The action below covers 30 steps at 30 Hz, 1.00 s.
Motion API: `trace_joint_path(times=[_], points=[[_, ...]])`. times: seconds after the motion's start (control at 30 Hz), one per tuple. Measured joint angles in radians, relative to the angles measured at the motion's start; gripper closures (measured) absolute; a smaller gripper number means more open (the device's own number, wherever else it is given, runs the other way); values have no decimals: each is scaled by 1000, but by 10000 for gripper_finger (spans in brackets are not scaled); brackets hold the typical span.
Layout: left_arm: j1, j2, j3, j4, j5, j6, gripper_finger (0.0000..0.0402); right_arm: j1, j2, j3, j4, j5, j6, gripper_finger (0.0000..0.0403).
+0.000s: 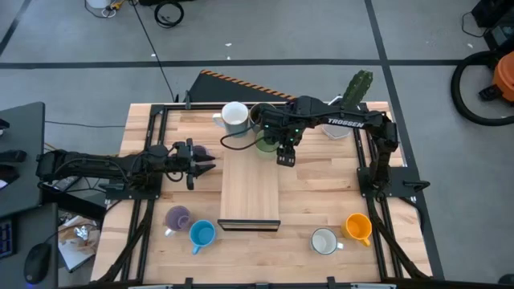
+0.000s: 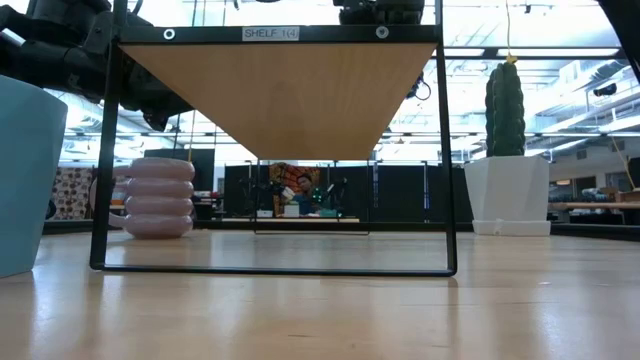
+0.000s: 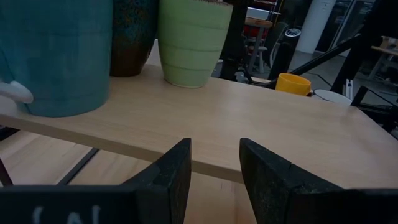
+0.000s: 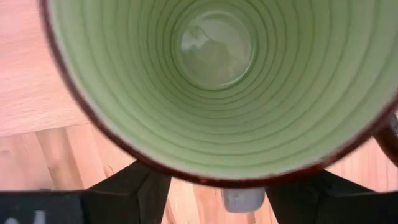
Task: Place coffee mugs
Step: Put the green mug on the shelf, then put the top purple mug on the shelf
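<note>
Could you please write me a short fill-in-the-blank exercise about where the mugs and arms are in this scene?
1. The right gripper hovers over the ____ shelf.
2. The mug directly under the right wrist camera is light ____ inside.
3. The orange mug stands beside a ____ mug on the table.
4. The left gripper has its jaws ____.

Missing words: wooden; green; white; open

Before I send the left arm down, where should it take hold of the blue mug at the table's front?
Grip the blue mug by its rim wall from straight above, one finger inside: it stands upright, mouth open. Choose the side facing the shelf, since its handle and the purple mug crowd the opposite side. The left pincer is open and likely nearest.
</note>
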Motion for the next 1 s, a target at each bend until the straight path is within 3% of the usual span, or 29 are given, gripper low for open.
trace_joint_path(times=[0.73, 1.0], points=[[0, 0, 0, -7, 0, -3, 260, 68, -151, 0, 10, 114, 87, 148], [0, 0, 0, -12, 0, -11, 260, 125, -195, -15, 9, 213, 120, 148]])
